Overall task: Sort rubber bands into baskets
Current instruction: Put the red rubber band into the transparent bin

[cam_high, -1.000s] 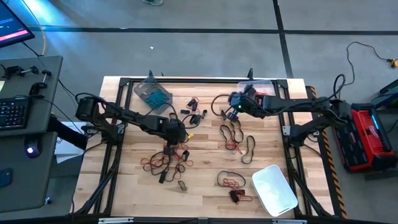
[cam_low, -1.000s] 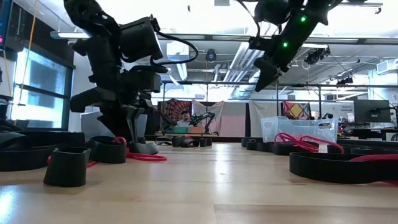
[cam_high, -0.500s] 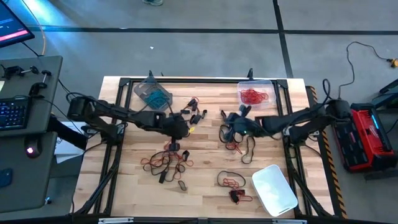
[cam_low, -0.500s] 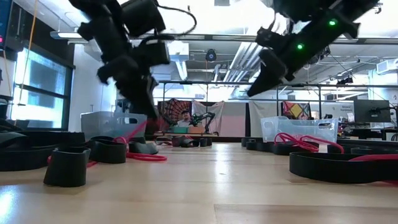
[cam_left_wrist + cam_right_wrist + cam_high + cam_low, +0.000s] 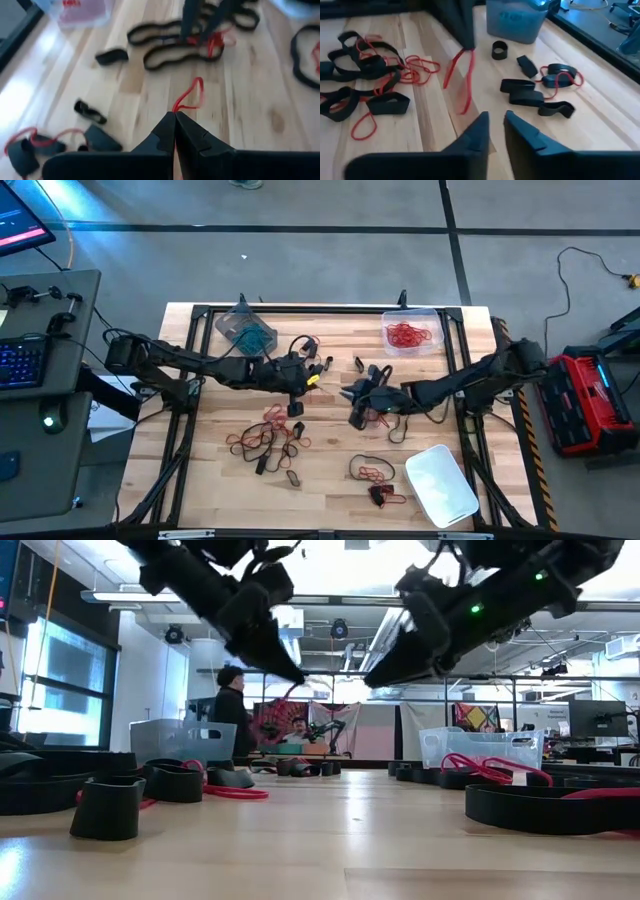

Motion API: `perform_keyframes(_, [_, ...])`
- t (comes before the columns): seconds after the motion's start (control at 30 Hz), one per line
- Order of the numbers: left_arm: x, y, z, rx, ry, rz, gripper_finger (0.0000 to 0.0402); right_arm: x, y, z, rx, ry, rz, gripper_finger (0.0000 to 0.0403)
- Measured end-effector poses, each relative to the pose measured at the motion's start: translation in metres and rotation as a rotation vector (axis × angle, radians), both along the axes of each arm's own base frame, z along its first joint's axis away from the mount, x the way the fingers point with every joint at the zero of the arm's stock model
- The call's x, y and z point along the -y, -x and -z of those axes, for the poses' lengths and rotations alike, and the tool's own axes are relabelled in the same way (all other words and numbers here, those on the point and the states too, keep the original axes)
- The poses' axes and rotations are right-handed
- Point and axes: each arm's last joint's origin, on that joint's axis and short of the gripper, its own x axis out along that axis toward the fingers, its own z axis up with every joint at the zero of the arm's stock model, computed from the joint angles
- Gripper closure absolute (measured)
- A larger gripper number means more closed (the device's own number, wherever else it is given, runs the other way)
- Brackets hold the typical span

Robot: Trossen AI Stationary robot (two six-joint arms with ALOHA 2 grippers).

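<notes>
rubber bands (image 5: 265, 438) lay scattered over the pale wooden desk (image 5: 330, 480) in the high view, thin floppy loops of red and black. the left claw (image 5: 298, 385) hung above the desk's middle with its fingers together, pinched on a red band (image 5: 271, 414) that dangled below it. the right claw (image 5: 357, 402) hovered near the centre, fingers a little apart and holding nothing. a grey-tinted basket (image 5: 244, 330) with teal bands sat at the far left, a clear basket (image 5: 412, 332) with red bands at the far right, and a whitish basket (image 5: 441, 484) at the near right.

in the low view, black loops lay on the smooth wood and a person (image 5: 231, 710) stood in the room behind.

in the left wrist view, the shut fingers (image 5: 172, 137) clamped the red loop.

in the right wrist view, the fingers (image 5: 480, 132) stood slightly apart over the wood, beyond them the hanging red band and flat black loops. no writing could be read.
</notes>
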Motion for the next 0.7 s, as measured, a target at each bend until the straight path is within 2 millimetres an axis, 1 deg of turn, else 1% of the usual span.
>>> perform_keyframes(0.13, [0.003,-0.006,-0.010,0.054,-0.007,0.010,0.0401,-0.004,-0.021,0.002,-0.012,0.014,-0.007,0.0290])
perform_keyframes(0.2, [0.004,-0.007,-0.013,0.071,-0.008,0.013,0.0401,-0.005,-0.030,0.001,-0.008,0.019,-0.010,0.0267])
perform_keyframes(0.3, [0.005,-0.008,-0.013,0.075,-0.012,0.019,0.0401,-0.007,-0.040,-0.002,-0.003,0.038,-0.019,0.0246])
perform_keyframes(0.37, [0.007,-0.008,-0.014,0.076,-0.016,0.027,0.0401,-0.007,-0.044,-0.004,-0.007,0.056,-0.018,0.0244])
perform_keyframes(0.43, [0.009,-0.008,-0.014,0.075,-0.017,0.031,0.0401,-0.006,-0.046,-0.004,-0.013,0.065,-0.018,0.0251])
perform_keyframes(0.53, [0.012,-0.008,-0.014,0.076,-0.025,0.032,0.0401,-0.006,-0.047,-0.006,-0.008,0.060,-0.022,0.0281])
perform_keyframes(0.6, [0.013,-0.007,-0.014,0.075,-0.027,0.036,0.0401,-0.006,-0.047,-0.006,-0.009,0.061,-0.022,0.0312])
perform_keyframes(0.7, [0.014,-0.007,-0.013,0.072,-0.027,0.039,0.0401,-0.006,-0.046,-0.005,-0.015,0.062,-0.022,0.0375])
